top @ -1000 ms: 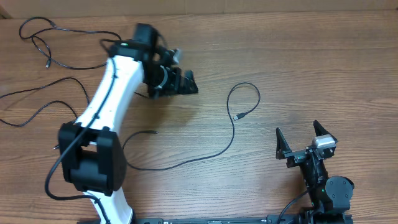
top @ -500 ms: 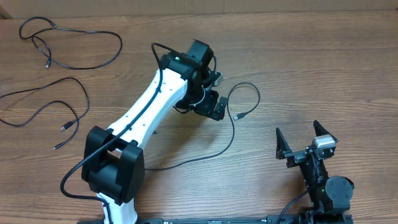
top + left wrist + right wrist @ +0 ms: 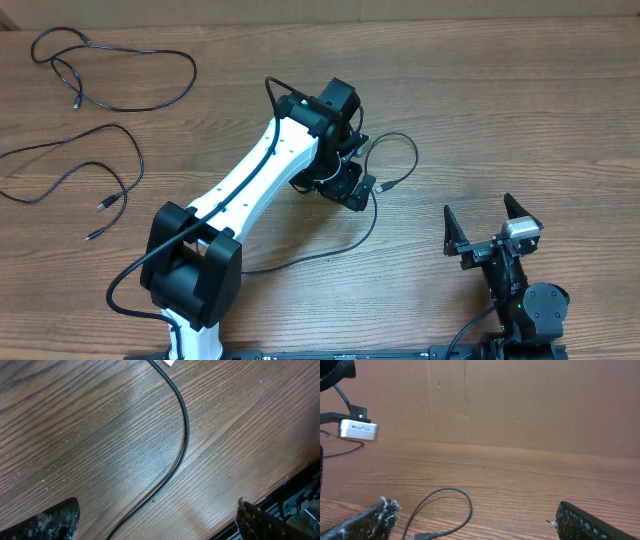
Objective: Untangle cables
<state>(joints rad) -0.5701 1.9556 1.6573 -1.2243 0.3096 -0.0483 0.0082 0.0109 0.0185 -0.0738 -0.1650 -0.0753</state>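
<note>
The right gripper [image 3: 478,206] is sitting nearest the table's [image 3: 560,110] front edge, jaws spread wide and holding nothing. The left gripper [image 3: 358,190] is hovering with jaws gaping and empty over the middle cable [image 3: 374,215], beside its looped end. Farther left, a second cable [image 3: 139,160] and a third cable [image 3: 150,108] are lying loose and apart.

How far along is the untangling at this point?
Done: the upper-left cable and the left cable lie apart, not crossing each other. In hand: the open left gripper hovers over the middle cable, holding nothing; the right gripper is parked, open. Left: probably little, perhaps laying that middle cable aside.
</note>
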